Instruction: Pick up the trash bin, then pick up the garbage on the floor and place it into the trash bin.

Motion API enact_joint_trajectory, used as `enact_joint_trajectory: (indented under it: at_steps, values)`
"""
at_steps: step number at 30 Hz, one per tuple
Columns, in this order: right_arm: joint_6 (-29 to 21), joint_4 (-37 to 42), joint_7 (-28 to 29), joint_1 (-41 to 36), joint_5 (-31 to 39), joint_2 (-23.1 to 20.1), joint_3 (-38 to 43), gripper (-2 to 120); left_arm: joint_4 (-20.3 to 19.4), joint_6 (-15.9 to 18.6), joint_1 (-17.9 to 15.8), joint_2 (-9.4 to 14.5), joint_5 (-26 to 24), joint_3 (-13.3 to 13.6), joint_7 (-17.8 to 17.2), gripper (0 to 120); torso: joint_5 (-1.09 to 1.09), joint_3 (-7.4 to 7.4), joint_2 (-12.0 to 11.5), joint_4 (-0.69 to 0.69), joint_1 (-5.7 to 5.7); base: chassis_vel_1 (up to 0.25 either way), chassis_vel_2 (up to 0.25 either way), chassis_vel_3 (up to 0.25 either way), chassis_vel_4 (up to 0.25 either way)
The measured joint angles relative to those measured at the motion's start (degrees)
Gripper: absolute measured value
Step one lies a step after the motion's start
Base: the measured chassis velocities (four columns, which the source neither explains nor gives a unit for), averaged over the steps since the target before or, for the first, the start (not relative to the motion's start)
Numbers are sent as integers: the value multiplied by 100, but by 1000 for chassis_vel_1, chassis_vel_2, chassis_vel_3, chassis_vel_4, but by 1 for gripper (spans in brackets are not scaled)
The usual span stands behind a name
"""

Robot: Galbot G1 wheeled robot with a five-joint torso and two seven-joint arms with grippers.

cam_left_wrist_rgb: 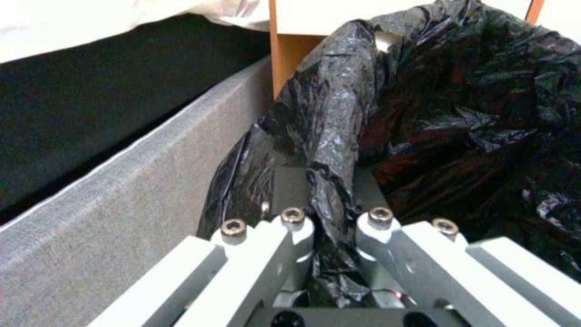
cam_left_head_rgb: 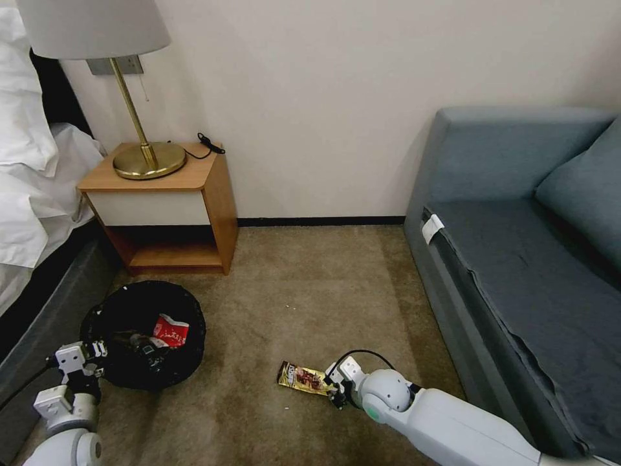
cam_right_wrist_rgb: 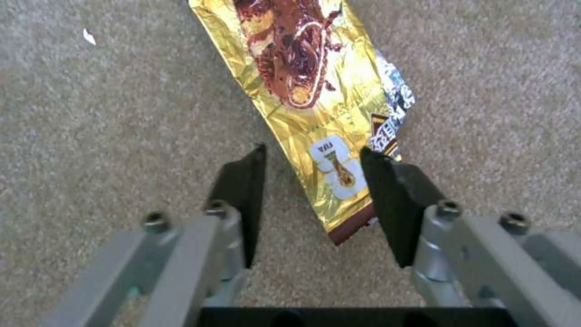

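The trash bin (cam_left_head_rgb: 139, 304), lined with a crinkled black bag (cam_left_wrist_rgb: 472, 104), is at the lower left beside the bed. A red-and-white snack packet (cam_left_head_rgb: 171, 332) lies inside it. My left gripper (cam_left_head_rgb: 97, 353) is shut on the bin's near rim, and the left wrist view shows the left gripper (cam_left_wrist_rgb: 330, 181) pinching a fold of the bag. The garbage on the carpet is a gold and dark bar wrapper (cam_left_head_rgb: 303, 377). My right gripper (cam_left_head_rgb: 336, 390) is low at its near end. It stands open (cam_right_wrist_rgb: 313, 152), with its fingers (cam_right_wrist_rgb: 242, 181) on either side of the wrapper (cam_right_wrist_rgb: 302, 77).
A wooden nightstand (cam_left_head_rgb: 194, 194) with a brass lamp (cam_left_head_rgb: 149, 158) stands against the wall behind the bin. The bed base (cam_left_wrist_rgb: 121, 195) runs along the left, close to the bin. A grey-blue sofa (cam_left_head_rgb: 517, 272) fills the right. Open carpet (cam_left_head_rgb: 310, 291) lies between them.
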Motion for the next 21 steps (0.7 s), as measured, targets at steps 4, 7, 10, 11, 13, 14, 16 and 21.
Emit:
enact_joint_trajectory:
  at_steps: [4, 7, 10, 11, 13, 14, 16, 21]
  values:
    - [1, -24, -23, -16, -72, -2, -3, 62, 15, 1, -8, -8, 2, 17, 1, 3, 0, 0, 0, 0, 0, 0, 0, 0, 0]
    - [17, -54, -35, -19, -133, -4, -2, 74, 15, 3, -14, -9, 2, 25, 3, 3, 0, 0, 0, 0, 0, 0, 0, 0, 0]
    - [39, -89, -49, -19, -183, 0, 0, 84, 15, 8, -21, -9, 1, 26, 3, 3, 0, 0, 0, 0, 0, 0, 0, 0, 0]
    - [50, -105, -56, -18, -199, 6, 0, 89, 15, 9, -23, -9, 0, 27, 3, 3, 0, 0, 0, 0, 0, 0, 0, 0, 0]
    - [59, -122, -69, -16, -216, 13, 0, 92, 17, 10, -23, -8, -4, 27, 4, 3, 0, 0, 0, 0, 0, 0, 0, 0, 0]
    - [71, -141, -86, -13, -238, 22, -1, 94, 22, 10, -24, -8, -7, 28, 5, 3, 0, 0, 0, 0, 0, 0, 0, 0, 0]
    - [84, -157, -98, -9, -255, 27, -3, 95, 29, 10, -24, -7, -9, 28, 5, 3, 0, 0, 0, 0, 0, 0, 0, 0, 0]
    - [126, -226, -133, 8, -297, 61, -19, 94, 37, 10, -28, -3, -18, 28, 7, 3, 0, 0, 0, 0, 0, 0, 0, 0, 0]
